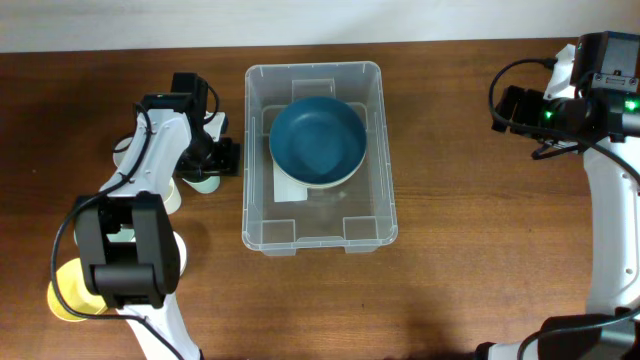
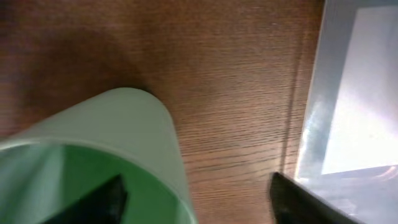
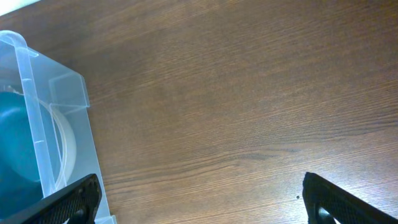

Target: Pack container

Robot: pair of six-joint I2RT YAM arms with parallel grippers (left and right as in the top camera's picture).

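Clear plastic container (image 1: 345, 222) sits upright at mid-bench, mouth up. Inside it, toward the far end, is a blue bowl (image 1: 316, 140), right way up and covering part of the white label (image 1: 289, 190) on the base.

Left of the container, just beside its wall, stands a pale green cup (image 1: 204, 184) with the left claw (image 1: 207, 168) over it. In the overhead view the wrist hides the fingertips, so the jaw gap cannot be read there. The left wrist view settles it. One finger (image 2: 93, 202) is down inside the green cup (image 2: 130, 137). The other finger (image 2: 311, 202) is outside it over bare wood, with a clear gap to the cup's wall. The jaws stand apart, straddling the cup's side and clamped on nothing. The same view shows the container wall (image 2: 323, 112) close on the right.

The right claw (image 1: 508, 108) hangs well to the right of the container, over bare bench (image 1: 450, 250). In the right wrist view both fingers sit at the lower corners of the frame. They are spread wide and the claw (image 3: 199, 208) is empty, with wood grain between them. A container corner (image 3: 59, 93) and a sliver of the blue bowl (image 3: 12, 143) show at the left edge.

Only the overhead view shows a yellow item (image 1: 68, 292) at the near left, partly under the left arm. I cannot tell what it is.
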